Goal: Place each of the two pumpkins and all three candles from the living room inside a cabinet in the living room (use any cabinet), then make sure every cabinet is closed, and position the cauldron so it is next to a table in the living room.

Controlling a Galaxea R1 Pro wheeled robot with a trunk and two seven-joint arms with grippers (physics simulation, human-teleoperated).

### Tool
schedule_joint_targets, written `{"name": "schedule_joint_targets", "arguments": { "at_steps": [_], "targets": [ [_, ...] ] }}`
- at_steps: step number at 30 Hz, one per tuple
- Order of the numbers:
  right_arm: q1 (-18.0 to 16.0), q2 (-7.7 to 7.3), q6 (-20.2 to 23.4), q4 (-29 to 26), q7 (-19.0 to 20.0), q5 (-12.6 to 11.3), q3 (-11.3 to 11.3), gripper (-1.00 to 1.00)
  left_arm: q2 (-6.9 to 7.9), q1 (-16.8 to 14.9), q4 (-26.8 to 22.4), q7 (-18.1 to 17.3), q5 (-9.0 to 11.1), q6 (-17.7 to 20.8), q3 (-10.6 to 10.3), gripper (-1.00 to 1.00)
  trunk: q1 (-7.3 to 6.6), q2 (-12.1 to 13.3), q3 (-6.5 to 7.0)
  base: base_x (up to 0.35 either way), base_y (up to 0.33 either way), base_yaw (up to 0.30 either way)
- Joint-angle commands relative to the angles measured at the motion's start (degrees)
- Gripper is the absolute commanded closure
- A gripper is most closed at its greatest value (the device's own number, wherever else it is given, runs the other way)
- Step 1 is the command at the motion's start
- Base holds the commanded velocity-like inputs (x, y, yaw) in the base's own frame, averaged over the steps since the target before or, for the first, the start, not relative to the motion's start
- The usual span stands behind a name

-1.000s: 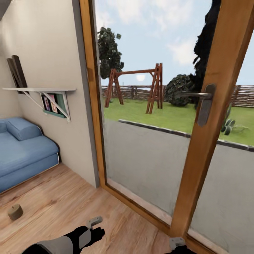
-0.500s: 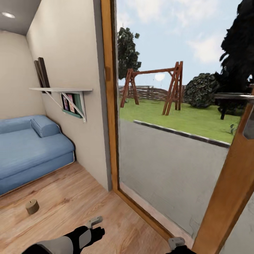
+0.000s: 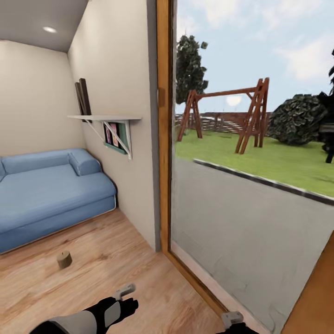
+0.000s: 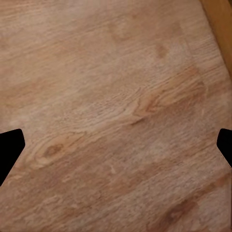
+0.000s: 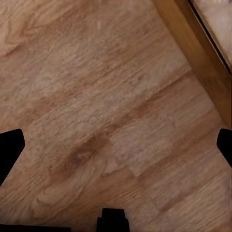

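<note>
One candle (image 3: 64, 260) sits loose on the wood floor (image 3: 106, 273) — uncabineted, both grippers' fingers spread and empty.

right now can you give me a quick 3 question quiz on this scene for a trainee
1. True or false: the candle stands on the wooden floor.
2. Which piece of furniture sits beyond the candle? A) blue sofa B) dining table C) bookcase
3. Fill in: in the left wrist view, the left claw has its fingertips wide apart over bare ____.

Key: 1 true. 2 A, the blue sofa. 3 floor.
</note>
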Motion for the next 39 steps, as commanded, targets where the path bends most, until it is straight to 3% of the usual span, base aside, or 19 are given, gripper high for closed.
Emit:
{"name": "schedule_joint_targets", "arguments": {
  "at_steps": [1,13,20,39],
  "targets": [
    [0.0,-0.03,0.3,-0.2,-0.2,-0.5,0.5,-1.00,-0.06,-0.1,0.1,0.1,0.5,0.1,-0.5,-1.00,0.01,0.0,-0.06,0.126,-0.261,0.283],
    [0.0,-0.03,0.3,-0.2,-0.2,-0.5,0.5,-1.00,-0.07,-0.1,0.1,0.1,0.5,0.1,-0.5,-1.00,0.01,0.0,-0.06,0.149,-0.247,0.244],
    [0.0,-0.03,0.3,-0.2,-0.2,-0.5,0.5,-1.00,-0.08,-0.1,0.1,0.1,0.5,0.0,-0.5,-1.00,0.01,0.0,-0.06,0.029,-0.036,0.081],
    [0.0,-0.03,0.3,-0.2,-0.2,-0.5,0.5,-1.00,0.01,-0.1,0.1,0.1,0.5,0.0,-0.4,-1.00,0.01,0.0,0.01,0.001,-0.001,0.275]
  ]
}}
